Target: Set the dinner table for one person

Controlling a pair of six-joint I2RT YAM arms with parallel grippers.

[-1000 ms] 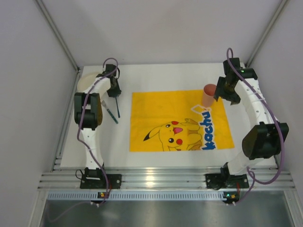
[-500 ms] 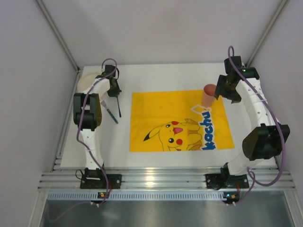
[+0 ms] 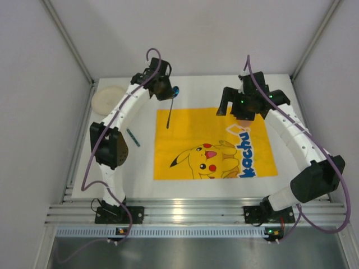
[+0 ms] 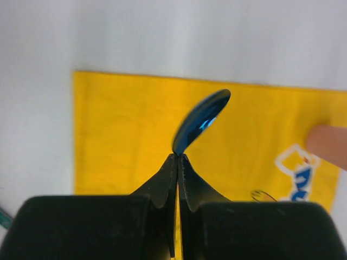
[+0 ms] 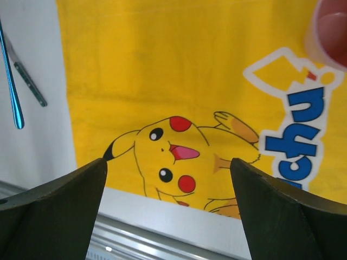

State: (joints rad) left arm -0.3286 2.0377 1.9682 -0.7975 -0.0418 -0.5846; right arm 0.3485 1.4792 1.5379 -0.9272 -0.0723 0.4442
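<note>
My left gripper (image 4: pixel 178 156) is shut on a dark spoon, whose blue bowl (image 4: pixel 203 119) sticks up past the fingertips. In the top view this gripper (image 3: pixel 165 89) hangs over the far left corner of the yellow cartoon mat (image 3: pixel 185 126), and the spoon's handle (image 3: pixel 169 116) points down at the mat. My right gripper (image 5: pixel 168 161) is open and holds nothing. Seen from above, it (image 3: pixel 238 109) hovers over the pink cup (image 3: pixel 245 119) standing on the mat's far right part. The white dinner table (image 3: pixel 196 84) lies under everything.
A cream plate (image 3: pixel 106 98) sits at the far left corner of the table. A teal utensil (image 3: pixel 133 137) lies on the white surface left of the mat. An aluminium rail (image 3: pixel 190 213) runs along the near edge, and walls close in both sides.
My left gripper shut on the spoon, lifted it from beside the teal utensil and swung right over the mat's corner. My right gripper opened wide and moved left over the cup.
</note>
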